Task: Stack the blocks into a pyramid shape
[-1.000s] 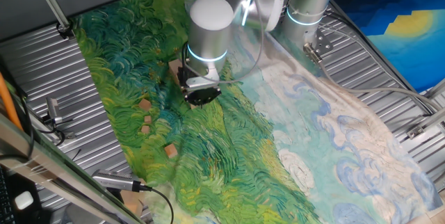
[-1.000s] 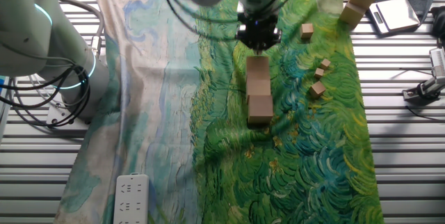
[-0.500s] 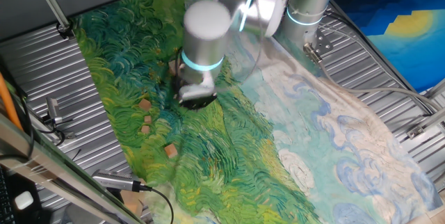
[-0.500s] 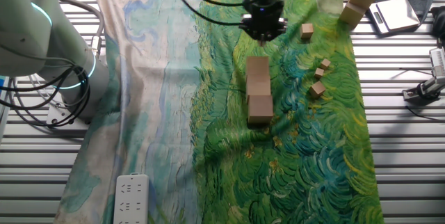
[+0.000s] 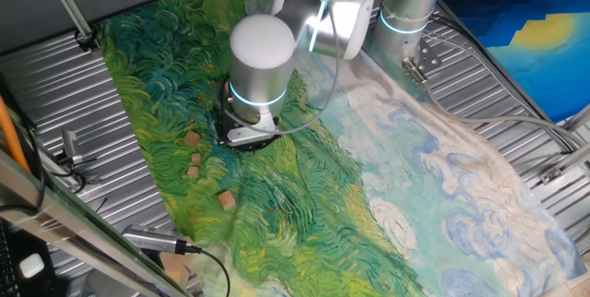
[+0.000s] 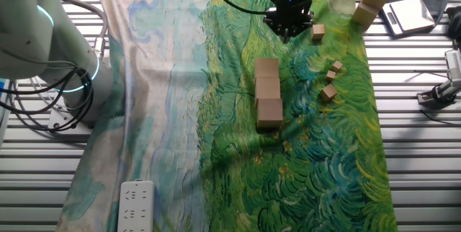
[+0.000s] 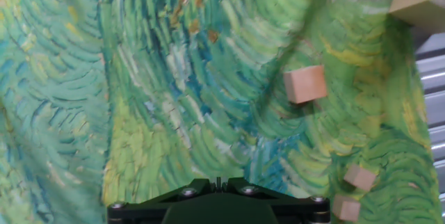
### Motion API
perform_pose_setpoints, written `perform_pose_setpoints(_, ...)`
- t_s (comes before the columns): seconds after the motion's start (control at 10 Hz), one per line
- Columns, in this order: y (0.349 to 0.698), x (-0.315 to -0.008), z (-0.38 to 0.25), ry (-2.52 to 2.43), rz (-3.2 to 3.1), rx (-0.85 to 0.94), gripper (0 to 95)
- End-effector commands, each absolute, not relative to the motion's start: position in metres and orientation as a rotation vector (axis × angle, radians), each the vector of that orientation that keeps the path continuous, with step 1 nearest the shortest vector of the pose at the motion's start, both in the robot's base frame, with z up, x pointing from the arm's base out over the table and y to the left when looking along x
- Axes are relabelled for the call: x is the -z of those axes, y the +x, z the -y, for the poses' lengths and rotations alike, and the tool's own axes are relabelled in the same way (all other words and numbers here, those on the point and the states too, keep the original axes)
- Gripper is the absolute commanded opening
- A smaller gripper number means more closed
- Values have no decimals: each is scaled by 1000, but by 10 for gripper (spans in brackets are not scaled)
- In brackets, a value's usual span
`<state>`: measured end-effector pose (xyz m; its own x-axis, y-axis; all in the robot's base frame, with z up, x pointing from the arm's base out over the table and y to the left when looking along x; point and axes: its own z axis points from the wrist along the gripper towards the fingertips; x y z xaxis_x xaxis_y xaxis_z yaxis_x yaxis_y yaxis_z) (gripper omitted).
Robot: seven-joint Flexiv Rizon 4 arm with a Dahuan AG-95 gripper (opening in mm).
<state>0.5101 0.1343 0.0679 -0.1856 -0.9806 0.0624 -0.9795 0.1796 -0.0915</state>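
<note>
Three larger tan blocks (image 6: 267, 88) lie touching in a row on the green cloth. Small blocks are scattered to their right: one (image 6: 318, 32) close beside my gripper (image 6: 288, 29), others (image 6: 329, 92) further down. In the hand view that nearest small block (image 7: 304, 83) lies ahead and to the right of my gripper (image 7: 217, 181), with two more (image 7: 359, 177) at the lower right. The jaws stand together with nothing between them. In the first fixed view the gripper (image 5: 244, 136) hides the row, and small blocks (image 5: 192, 137) lie to its left.
Two larger tan blocks (image 6: 374, 0) stand stacked off the cloth's edge beside a grey scale (image 6: 407, 14). The painted cloth (image 6: 180, 95) covers a slatted metal table. A white power strip (image 6: 135, 202) lies at the near corner. The arm's base (image 6: 50, 52) stands at the left.
The gripper has moved away from the end of the three-block row, toward the lone small block near the cloth's far edge. The blocks have not moved.
</note>
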Motion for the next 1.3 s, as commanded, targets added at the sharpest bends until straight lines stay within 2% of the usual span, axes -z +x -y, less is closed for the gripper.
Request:
perform_pose_setpoints(0.1, 509, -69, -135, -2009, -2394, 166, 0)
perform_pose_setpoints(0.3, 513, -66, -137, -2006, -2398, 169, 0)
perform_pose_setpoints(0.7, 560, -62, -142, -2048, -2363, 160, 0)
perform_pose_setpoints(1.3, 598, -66, -161, -2069, -2336, 153, 0)
